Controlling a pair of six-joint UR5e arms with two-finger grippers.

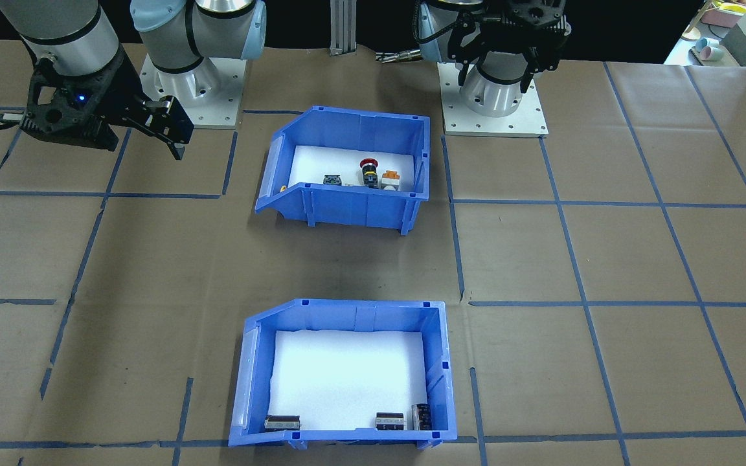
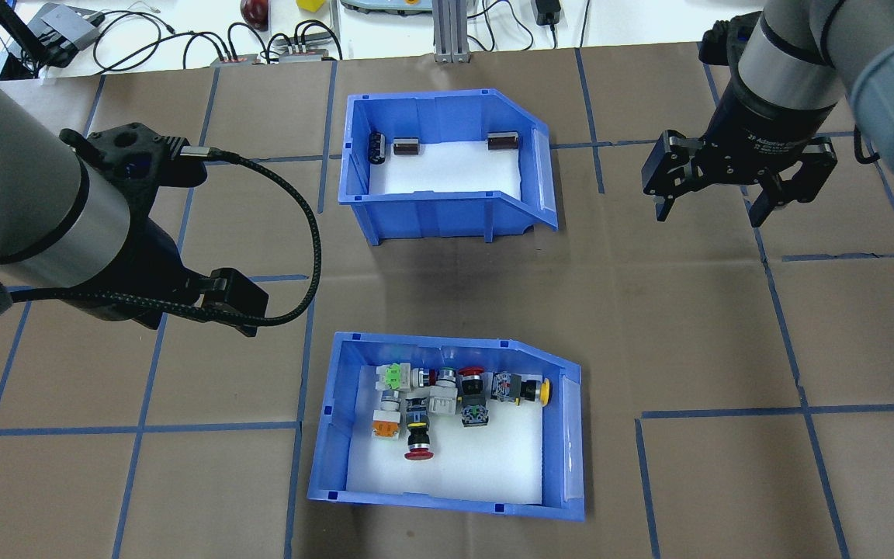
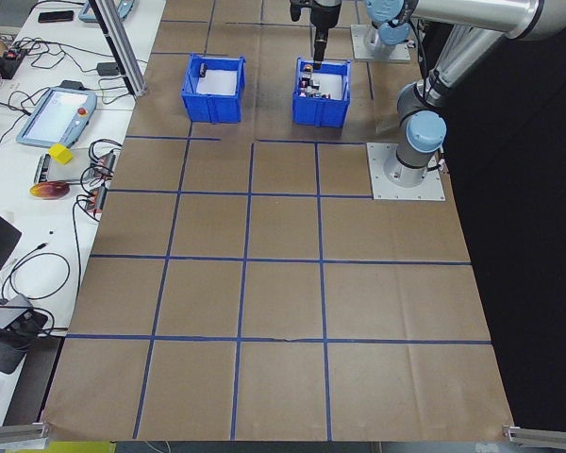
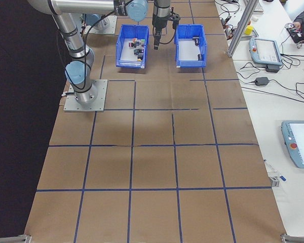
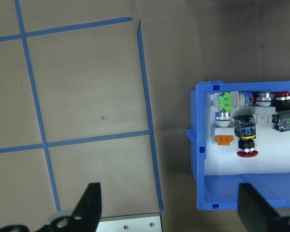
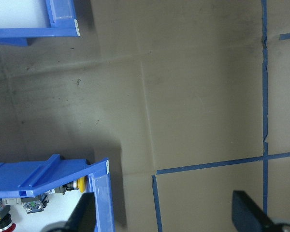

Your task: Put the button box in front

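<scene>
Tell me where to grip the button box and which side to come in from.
Grip the button box by its tall straight end wall, the end opposite the sloped cut-away. Come down from above with the left gripper, which hovers open nearest that wall: one finger inside, one outside. The rim there looks bare, though the orange button sits close inside.

button box (image 6: 48,174) — corner lower left, yellow button (image 6: 80,184) inside | second blue bin (image 6: 34,24) — upper left
</scene>
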